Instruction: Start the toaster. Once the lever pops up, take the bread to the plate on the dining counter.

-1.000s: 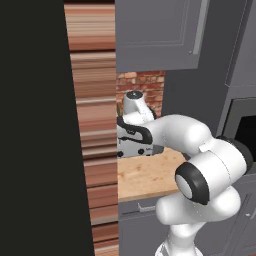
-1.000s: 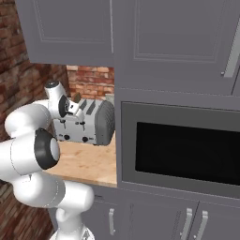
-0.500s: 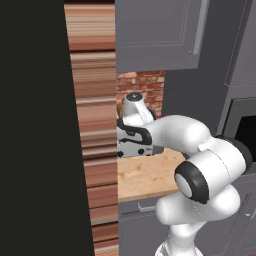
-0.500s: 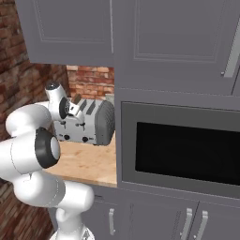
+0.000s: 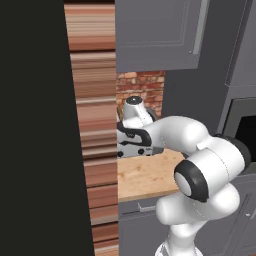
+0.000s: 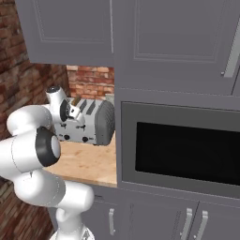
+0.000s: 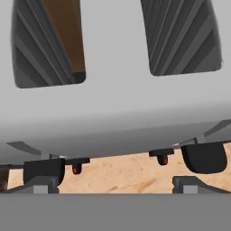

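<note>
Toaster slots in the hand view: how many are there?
2 in the toaster top: the left slot with the brown bread inside, the right slot dark. More may lie beyond the frame.

Toaster with bread in a slot

The silver-grey toaster (image 6: 89, 123) stood upright on a wooden countertop in a brick-backed nook under grey cabinets, its front with small black knobs turned toward the arm. Seen from the hand, its top (image 7: 113, 90) showed two dark ribbed slots; the brown bread (image 7: 65, 34) sat down inside the left one, and small black red-dotted knobs hung along the front edge.
</note>
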{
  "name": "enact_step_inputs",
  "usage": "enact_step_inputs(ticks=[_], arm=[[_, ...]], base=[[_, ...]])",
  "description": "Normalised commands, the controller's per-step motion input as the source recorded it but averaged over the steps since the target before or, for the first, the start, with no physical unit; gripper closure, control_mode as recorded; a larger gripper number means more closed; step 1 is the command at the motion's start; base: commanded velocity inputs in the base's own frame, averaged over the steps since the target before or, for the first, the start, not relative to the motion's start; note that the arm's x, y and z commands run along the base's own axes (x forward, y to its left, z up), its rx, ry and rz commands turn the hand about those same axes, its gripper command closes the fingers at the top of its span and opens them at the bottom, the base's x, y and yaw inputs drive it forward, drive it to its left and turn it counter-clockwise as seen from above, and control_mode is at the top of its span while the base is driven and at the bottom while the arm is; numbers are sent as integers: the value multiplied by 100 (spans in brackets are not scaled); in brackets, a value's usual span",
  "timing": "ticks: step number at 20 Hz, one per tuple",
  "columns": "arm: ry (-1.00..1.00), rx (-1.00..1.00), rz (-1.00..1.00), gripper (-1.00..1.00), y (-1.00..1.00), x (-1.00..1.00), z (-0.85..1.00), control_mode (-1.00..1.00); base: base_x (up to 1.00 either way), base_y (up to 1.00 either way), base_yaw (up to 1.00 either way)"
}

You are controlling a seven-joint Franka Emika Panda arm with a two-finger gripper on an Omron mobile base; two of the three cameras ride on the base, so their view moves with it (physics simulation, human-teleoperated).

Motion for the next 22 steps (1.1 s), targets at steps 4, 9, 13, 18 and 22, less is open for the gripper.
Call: enact_step_inputs(ticks=[4,9,13,18,22], arm=[[0,0,0,-100,0,0,-16,-100],[0,0,0,-100,0,0,-13,-100],[0,0,0,-100,0,0,-10,-100],[0,0,0,-100,0,0,-9,-100],[0,0,0,-100,0,0,-11,-100]], base=[[0,0,0],[0,0,0],[0,0,0],[0,0,0],[0,0,0]])
